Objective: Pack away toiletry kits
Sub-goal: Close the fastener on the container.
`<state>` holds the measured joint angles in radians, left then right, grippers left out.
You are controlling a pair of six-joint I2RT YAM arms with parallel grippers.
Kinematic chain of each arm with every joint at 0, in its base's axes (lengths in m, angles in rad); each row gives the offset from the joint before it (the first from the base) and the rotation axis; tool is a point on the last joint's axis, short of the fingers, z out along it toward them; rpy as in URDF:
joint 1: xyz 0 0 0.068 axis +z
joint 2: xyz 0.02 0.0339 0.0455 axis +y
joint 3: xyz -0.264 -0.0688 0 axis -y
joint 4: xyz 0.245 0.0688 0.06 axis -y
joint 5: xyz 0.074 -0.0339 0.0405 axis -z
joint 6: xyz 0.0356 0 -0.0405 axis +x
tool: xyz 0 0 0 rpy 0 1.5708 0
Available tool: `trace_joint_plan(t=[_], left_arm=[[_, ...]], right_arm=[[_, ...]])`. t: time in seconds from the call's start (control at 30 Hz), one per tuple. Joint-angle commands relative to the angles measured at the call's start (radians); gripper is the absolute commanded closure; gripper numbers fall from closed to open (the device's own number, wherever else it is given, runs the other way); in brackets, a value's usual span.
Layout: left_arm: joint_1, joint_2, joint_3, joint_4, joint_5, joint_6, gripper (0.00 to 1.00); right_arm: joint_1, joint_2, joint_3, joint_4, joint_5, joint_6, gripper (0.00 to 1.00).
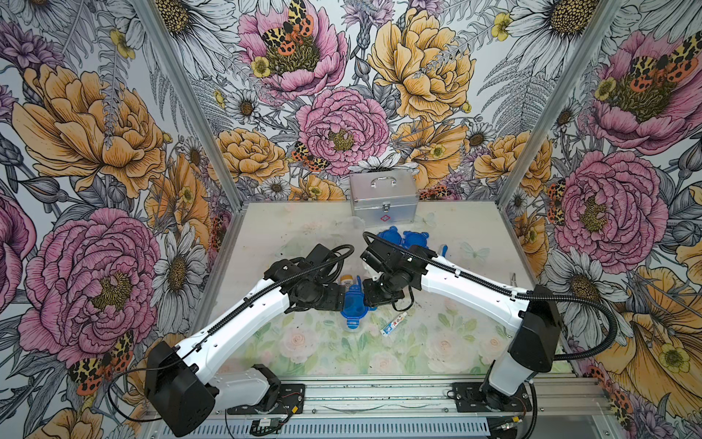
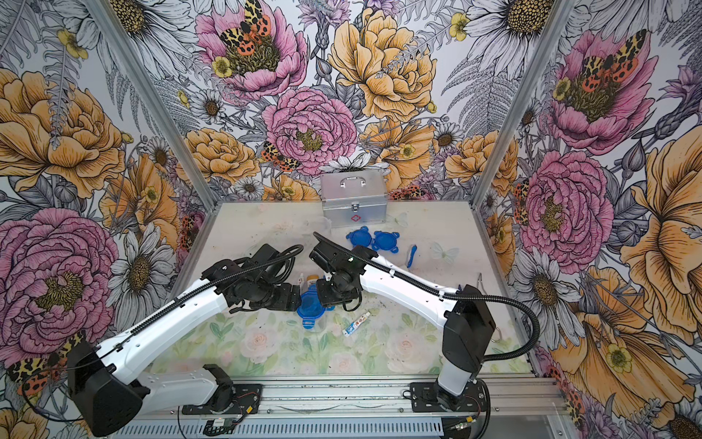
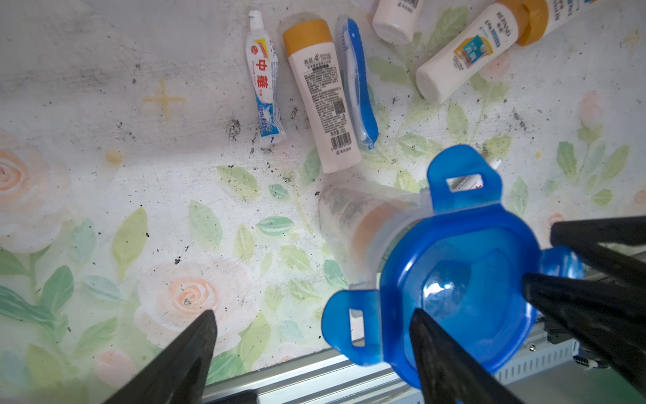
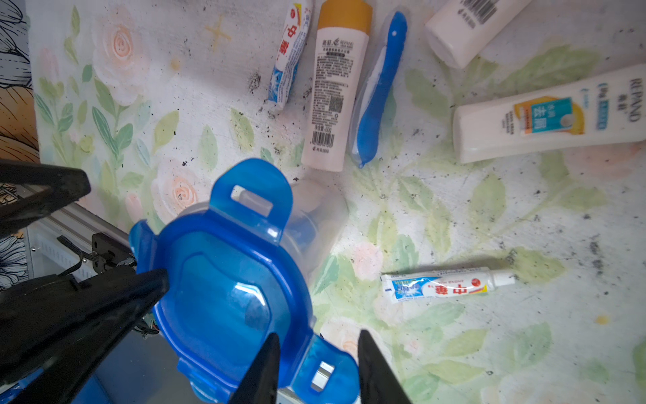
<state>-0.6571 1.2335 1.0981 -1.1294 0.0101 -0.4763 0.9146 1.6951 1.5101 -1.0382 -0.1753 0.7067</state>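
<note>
**Toiletry kit cup, lid on, mid-bench**

Bench [image 1: 418, 353]: faded rose print, scuffed, with black specks. Loud floral wallpaper on three sides. Clear plastic cup [image 3: 353, 224] sits between the two arms with the blue lid [image 1: 354, 306], clip-tabbed, on top. An orange-capped bottle blurs through its wall. Left fingers [image 3: 188, 353] are wide apart, gripping nothing. Right fingers [image 4: 260, 377] are pinched on one lid tab. Loose white-blue tube [image 1: 396, 326] lies nearby. Silver metal case [image 1: 383, 205] stands at the back.

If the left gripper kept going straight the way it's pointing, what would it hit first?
Probably the blue clip-tab lid on the clear plastic cup: it sits just ahead of the open left gripper, with one side tab between its fingers. Depth is hard to judge.
</note>
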Motion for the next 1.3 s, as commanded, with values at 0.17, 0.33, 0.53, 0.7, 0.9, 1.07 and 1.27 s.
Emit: trace_joint_plan(t=[0.17, 0.33, 0.53, 0.7, 0.9, 1.07, 1.27], left_arm=[[-0.003, -0.009, -0.012, -0.006, -0.040, -0.016, 0.15], [0.005, 0.000, -0.009, -0.006, -0.041, -0.008, 0.16], [0.010, 0.017, -0.002, -0.004, -0.036, 0.007, 0.17], [0.010, 0.032, 0.006, -0.003, -0.023, 0.017, 0.20], [0.010, 0.033, 0.000, -0.006, -0.018, 0.016, 0.23], [0.011, 0.019, -0.018, -0.006, -0.013, -0.001, 0.23], [0.020, 0.008, 0.056, -0.038, -0.025, 0.009, 0.17]], right_arm=[[0.008, 0.039, 0.022, 0.023, -0.018, -0.010, 0.64], [0.012, 0.043, 0.019, 0.023, -0.009, -0.005, 0.64], [0.003, 0.018, -0.004, 0.021, 0.024, 0.005, 0.66], [-0.003, 0.011, -0.006, 0.021, 0.029, 0.002, 0.68], [-0.003, 0.014, -0.004, 0.022, 0.030, 0.000, 0.68], [-0.003, 0.015, -0.002, 0.021, 0.031, -0.002, 0.65], [-0.005, -0.019, 0.031, 0.004, 0.052, 0.009, 0.57]])
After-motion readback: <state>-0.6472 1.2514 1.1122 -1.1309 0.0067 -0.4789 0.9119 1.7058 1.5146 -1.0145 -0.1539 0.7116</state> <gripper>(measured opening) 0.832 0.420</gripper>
